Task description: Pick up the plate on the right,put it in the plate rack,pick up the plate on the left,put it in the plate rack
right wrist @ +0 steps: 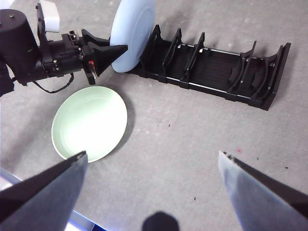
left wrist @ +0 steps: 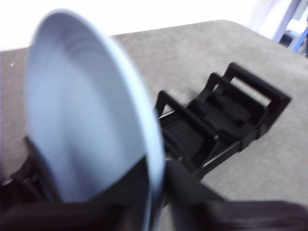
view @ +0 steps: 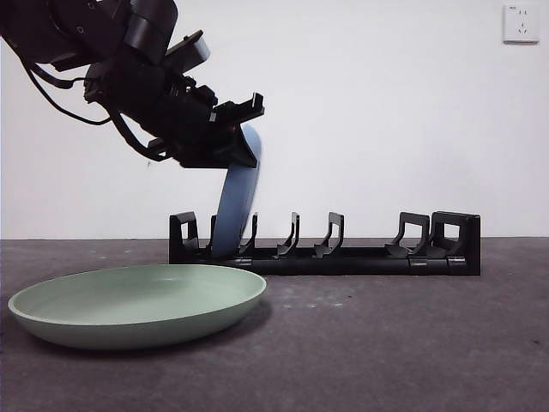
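Left pincer (view: 244,129): clamped on blue plate (view: 236,202), upright in plate rack (view: 343,253)
Right pincer (right wrist: 154,163): jaws wide apart, empty
Green plate (view: 137,300): flat on table (view: 386,343)

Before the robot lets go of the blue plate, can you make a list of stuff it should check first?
1. Blue plate held firmly by the left gripper: ok, the jaws clamp its upper rim.
2. Plate's bottom edge down in the plate rack: ok, it sits between prongs at the rack's end nearest the green plate.
3. Plate standing straight: not ok, it leans a bit.
4. Plate able to stay up alone once released: cannot tell.
5. Green plate out of the way: ok, it lies flat on the table, apart from the rack.
6. Right gripper clear of the work: ok, it hangs open high above the table.
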`<state>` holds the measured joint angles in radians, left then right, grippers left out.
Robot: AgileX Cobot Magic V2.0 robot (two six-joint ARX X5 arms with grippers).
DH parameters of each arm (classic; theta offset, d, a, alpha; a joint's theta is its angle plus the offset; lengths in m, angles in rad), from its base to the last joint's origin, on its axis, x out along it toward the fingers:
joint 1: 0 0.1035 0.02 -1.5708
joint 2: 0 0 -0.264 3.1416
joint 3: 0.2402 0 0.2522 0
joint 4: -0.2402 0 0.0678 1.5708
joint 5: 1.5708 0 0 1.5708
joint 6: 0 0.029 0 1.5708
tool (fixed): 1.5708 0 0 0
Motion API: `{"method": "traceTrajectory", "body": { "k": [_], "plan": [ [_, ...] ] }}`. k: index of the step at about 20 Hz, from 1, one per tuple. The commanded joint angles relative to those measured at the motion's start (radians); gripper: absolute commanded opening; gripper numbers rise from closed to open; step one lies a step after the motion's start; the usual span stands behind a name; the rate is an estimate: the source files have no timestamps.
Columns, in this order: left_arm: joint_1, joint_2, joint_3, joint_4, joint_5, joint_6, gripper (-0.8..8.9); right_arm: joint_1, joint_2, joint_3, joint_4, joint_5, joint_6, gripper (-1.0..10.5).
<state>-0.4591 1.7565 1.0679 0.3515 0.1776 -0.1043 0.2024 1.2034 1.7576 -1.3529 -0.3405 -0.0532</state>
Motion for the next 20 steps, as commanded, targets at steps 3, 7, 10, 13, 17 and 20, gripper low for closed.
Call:
{"method": "traceTrajectory", "body": {
  "k": [3, 7, 10, 13, 17, 20],
  "plan": [
    [0.001, 0.003, 0.002, 0.002, 0.061, 0.017, 2.33, 0.001, 0.006, -0.009, -0.017, -0.003, -0.012, 4.6],
    [0.001, -0.010, 0.002, -0.002, 0.089, -0.026, 2.34, 0.001, 0.005, -0.009, -0.021, -0.003, -0.011, 4.6],
    [-0.001, -0.069, 0.002, -0.031, 0.092, -0.023, 2.40, 0.001, 0.005, -0.009, -0.021, -0.003, -0.011, 4.6],
    [0.000, -0.172, 0.002, -0.109, 0.093, -0.023, 2.58, 0.001, 0.006, -0.009, -0.019, -0.003, -0.012, 4.6],
    [-0.001, -0.361, 0.002, -0.300, 0.095, 0.022, 2.58, 0.001, 0.011, -0.009, 0.003, -0.005, -0.011, 4.6],
    [-0.001, -0.541, 0.002, -0.500, 0.093, 0.111, 2.58, 0.001, 0.040, -0.009, 0.007, -0.034, -0.011, 4.6]
  ]
}}
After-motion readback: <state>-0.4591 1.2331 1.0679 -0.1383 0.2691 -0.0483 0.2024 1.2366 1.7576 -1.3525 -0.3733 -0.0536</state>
